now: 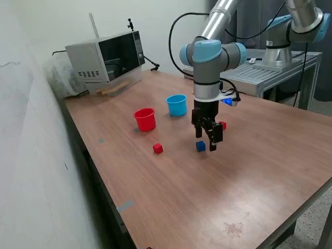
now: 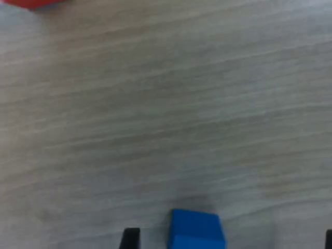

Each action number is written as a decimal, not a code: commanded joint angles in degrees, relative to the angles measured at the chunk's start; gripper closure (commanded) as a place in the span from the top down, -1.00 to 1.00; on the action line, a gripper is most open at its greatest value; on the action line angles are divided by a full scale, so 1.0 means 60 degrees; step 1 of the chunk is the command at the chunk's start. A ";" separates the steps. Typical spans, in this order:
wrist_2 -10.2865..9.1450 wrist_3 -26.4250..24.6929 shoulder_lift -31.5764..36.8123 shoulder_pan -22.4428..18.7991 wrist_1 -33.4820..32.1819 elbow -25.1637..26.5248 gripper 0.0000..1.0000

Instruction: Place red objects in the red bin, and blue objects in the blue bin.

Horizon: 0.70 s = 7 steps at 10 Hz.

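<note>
Exterior view: we log one red cube point(image 1: 157, 148), one blue cube point(image 1: 200, 146) and a second red cube point(image 1: 222, 125) loose on the tabletop point(image 1: 171, 192); the red cup point(image 1: 144, 119) and blue cup point(image 1: 176, 105) show no contents. Sorting appears unstarted.

Wrist view: the hand point(image 2: 228, 241), fingers apart, straddles the blue cube point(image 2: 195, 229), gripping nothing.

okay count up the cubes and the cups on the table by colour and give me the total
Red cubes: 2, one in the open, one behind the gripper
Blue cubes: 1
Red cups: 1
Light blue cups: 1
Total: 5
</note>
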<state>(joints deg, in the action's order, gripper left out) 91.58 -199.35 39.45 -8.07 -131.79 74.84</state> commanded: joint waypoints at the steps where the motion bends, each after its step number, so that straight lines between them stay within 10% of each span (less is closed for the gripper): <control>1: 0.0000 0.0309 -0.0070 0.0247 -0.0110 -0.0036 1.00; 4: 0.0000 0.0339 -0.0056 0.0262 -0.0241 -0.0036 1.00; 5: -0.0043 0.0339 -0.0056 0.0262 -0.0242 -0.0007 -1.00; 7: -0.0102 0.0325 -0.0056 0.0262 -0.0242 0.0095 -1.00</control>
<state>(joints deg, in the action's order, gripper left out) 91.35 -197.45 39.10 -6.58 -133.05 74.89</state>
